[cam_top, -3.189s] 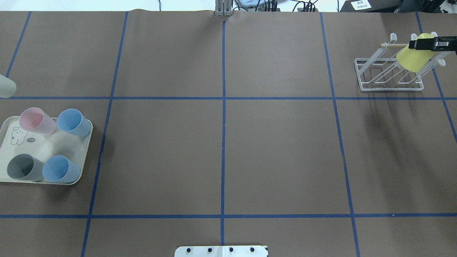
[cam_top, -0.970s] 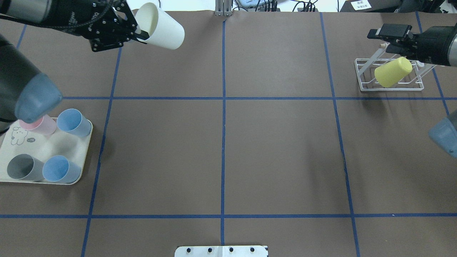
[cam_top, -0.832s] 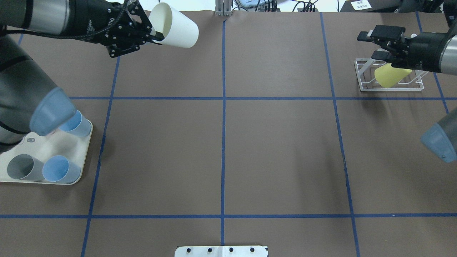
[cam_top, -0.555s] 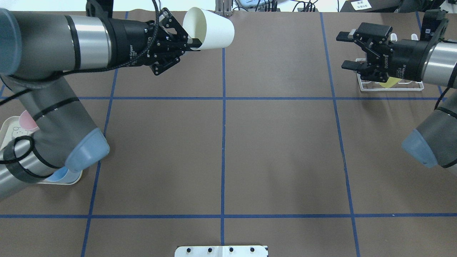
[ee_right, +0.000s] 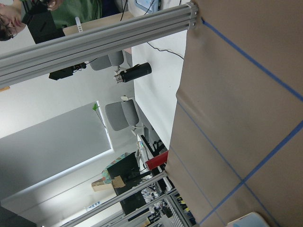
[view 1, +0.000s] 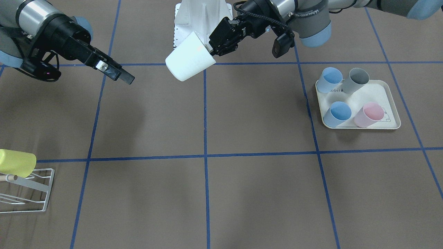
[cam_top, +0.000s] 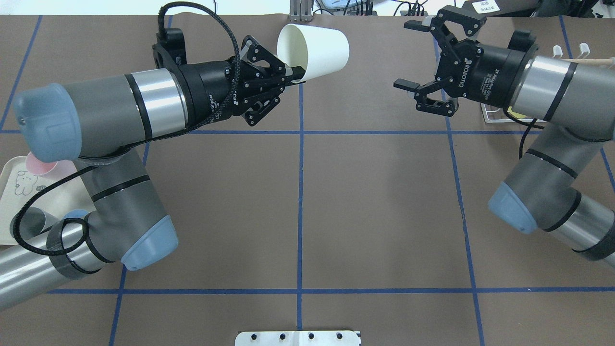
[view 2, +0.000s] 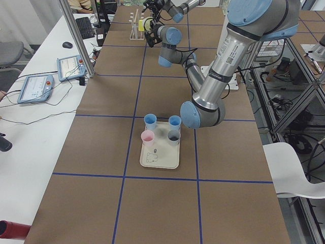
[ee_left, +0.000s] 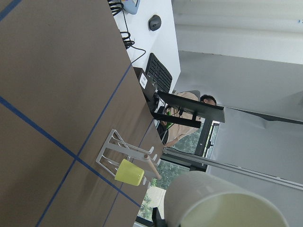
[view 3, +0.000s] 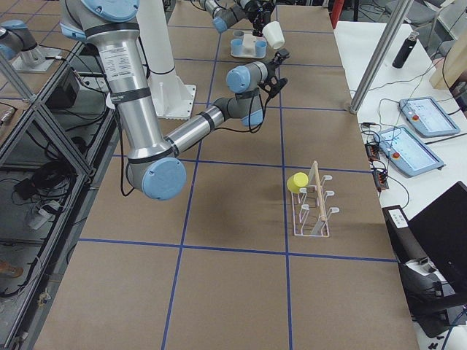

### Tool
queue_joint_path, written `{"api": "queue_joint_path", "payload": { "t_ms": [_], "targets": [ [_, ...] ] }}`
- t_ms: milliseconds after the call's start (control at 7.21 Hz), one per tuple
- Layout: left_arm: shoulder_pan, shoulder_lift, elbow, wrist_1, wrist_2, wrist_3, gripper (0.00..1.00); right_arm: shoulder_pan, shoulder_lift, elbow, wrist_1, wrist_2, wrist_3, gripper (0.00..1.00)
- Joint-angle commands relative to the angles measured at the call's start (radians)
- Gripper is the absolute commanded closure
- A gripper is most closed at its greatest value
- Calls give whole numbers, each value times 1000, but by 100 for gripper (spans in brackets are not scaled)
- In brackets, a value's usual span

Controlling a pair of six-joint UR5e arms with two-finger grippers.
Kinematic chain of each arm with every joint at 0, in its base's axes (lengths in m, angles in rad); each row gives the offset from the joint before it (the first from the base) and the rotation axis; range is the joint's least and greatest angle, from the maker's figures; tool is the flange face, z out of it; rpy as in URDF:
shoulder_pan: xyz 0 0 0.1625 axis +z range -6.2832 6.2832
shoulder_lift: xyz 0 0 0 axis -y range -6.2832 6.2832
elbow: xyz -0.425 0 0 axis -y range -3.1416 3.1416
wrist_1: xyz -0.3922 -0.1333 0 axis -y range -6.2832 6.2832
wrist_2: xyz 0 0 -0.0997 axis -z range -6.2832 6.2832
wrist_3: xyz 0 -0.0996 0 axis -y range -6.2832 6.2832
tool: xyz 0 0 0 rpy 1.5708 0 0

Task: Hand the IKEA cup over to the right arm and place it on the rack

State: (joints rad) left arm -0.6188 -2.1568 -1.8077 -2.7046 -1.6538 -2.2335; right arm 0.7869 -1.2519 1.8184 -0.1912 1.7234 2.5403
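My left gripper (cam_top: 294,77) is shut on the rim of a white IKEA cup (cam_top: 314,49), held sideways in the air over the far middle of the table with its base toward the right. The front view shows the same cup (view 1: 189,62) in the left gripper (view 1: 214,48). My right gripper (cam_top: 407,54) hangs open a short way to the cup's right, apart from it and holding nothing. The white wire rack (view 1: 26,193) stands at the far right corner and carries a yellow cup (view 1: 15,162). In the overhead view my right arm hides most of the rack (cam_top: 491,113).
A cream tray (view 1: 392,103) at the robot's left holds two blue cups, a grey one and a pink one. My left arm covers part of the tray (cam_top: 10,192) from overhead. A person sits beyond the table's far edge in the left wrist view.
Both arms have swung toward the table's middle. The left gripper carried the white cup rightward. The right gripper left the yellow cup on the rack and came away open.
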Motion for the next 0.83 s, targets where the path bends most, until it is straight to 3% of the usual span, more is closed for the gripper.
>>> {"api": "queue_joint_path", "payload": {
  "t_ms": [0, 693],
  "targets": [
    [13, -5, 10, -15, 8, -11, 100, -70, 37, 4, 1, -93, 93, 2],
    [37, -32, 31, -14, 9, -11, 100, -127, 78, -5, -2, -165, 100, 2]
  ]
}}
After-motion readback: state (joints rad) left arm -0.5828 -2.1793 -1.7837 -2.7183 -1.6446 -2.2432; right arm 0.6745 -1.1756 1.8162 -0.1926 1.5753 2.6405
